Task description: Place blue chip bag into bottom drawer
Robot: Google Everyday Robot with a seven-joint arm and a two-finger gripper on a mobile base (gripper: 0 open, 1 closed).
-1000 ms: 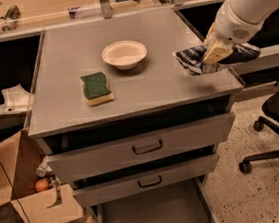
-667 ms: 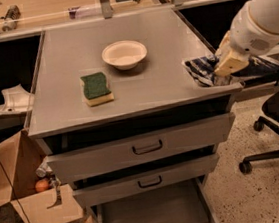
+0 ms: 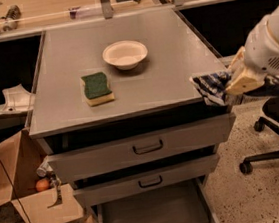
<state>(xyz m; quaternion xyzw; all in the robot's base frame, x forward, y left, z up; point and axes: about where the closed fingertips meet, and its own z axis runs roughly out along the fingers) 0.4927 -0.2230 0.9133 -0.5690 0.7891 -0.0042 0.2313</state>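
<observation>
The blue chip bag (image 3: 211, 87), dark navy foil with white lettering, hangs at the front right corner of the grey cabinet top (image 3: 151, 82), partly over the edge. My gripper (image 3: 236, 81) is shut on the bag's middle, at the end of the white arm (image 3: 273, 48) that comes in from the right. The bottom drawer (image 3: 151, 215) is pulled out at the foot of the cabinet, a shallow grey tray with a bare floor, well below and left of the gripper.
A white bowl (image 3: 125, 54) and a green-and-yellow sponge (image 3: 97, 87) lie on the cabinet top. Two higher drawers (image 3: 143, 147) stand slightly open. A cardboard box (image 3: 28, 191) sits at the left, an office chair (image 3: 278, 133) at the right.
My gripper has carried the blue chip bag to the right and toward the front, from over the cabinet top's right side to its front right corner edge.
</observation>
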